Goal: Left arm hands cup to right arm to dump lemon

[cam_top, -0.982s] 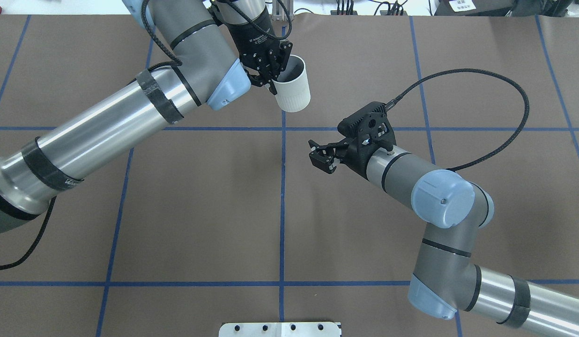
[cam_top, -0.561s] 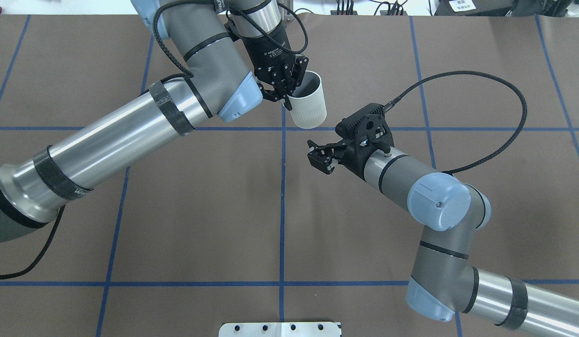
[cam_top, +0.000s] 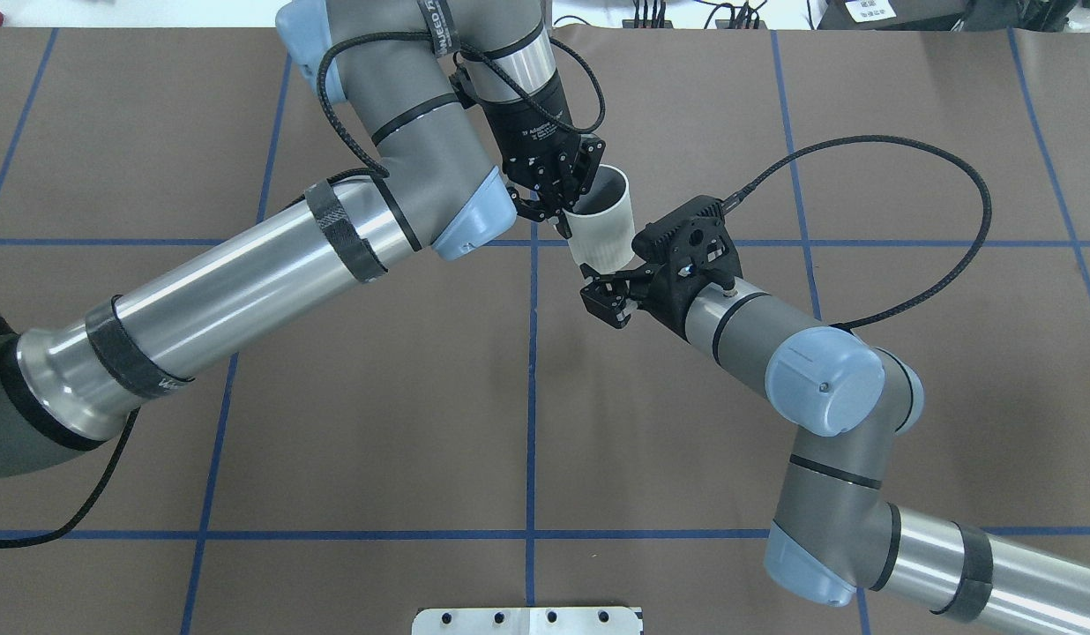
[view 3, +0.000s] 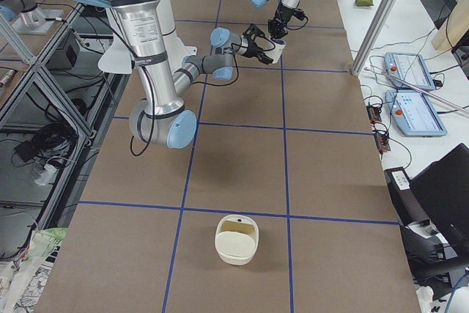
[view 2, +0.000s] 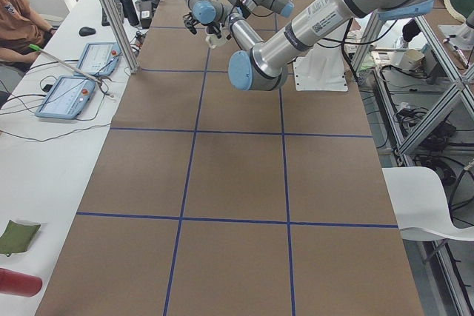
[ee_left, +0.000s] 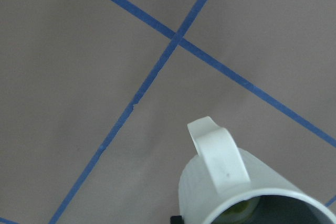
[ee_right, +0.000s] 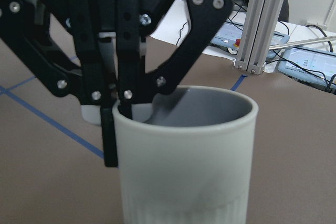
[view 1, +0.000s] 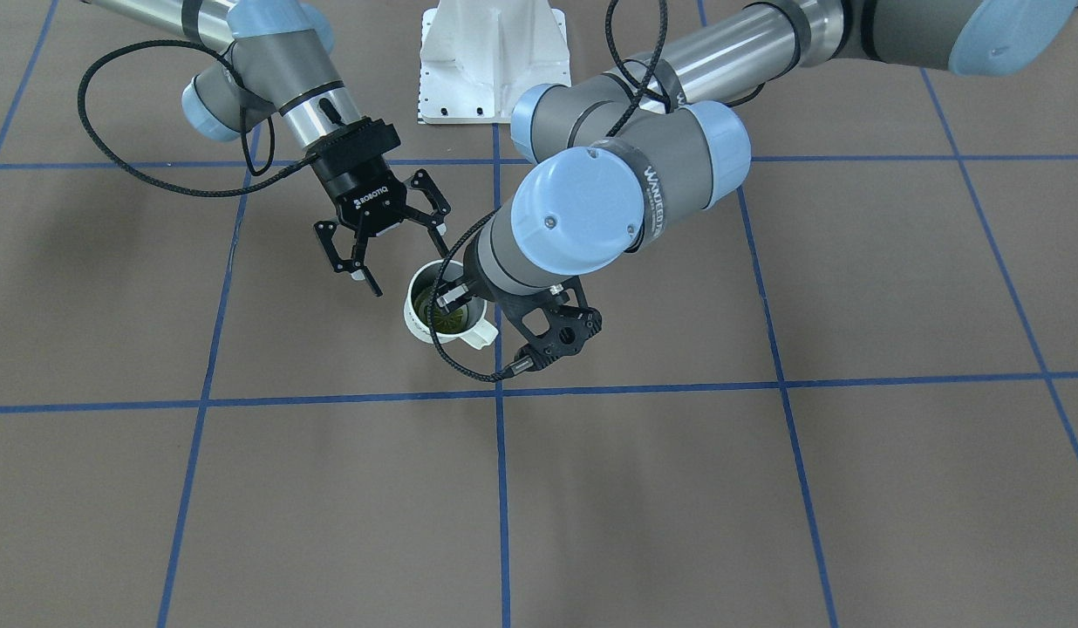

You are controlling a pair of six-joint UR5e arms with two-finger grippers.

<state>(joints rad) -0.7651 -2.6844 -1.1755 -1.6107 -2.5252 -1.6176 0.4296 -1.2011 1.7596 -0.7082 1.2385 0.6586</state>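
Now handover, pre-grasp: left hand pinches cup by its rim, held above worktop, lemon inside; right hand spread beside cup, apparently not touching. Next it must close on cup wall w/o tipping.

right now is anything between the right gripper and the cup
Nothing visible. The open right gripper faces the bare side of the cup directly. The left gripper holds it by the rim, off that path.
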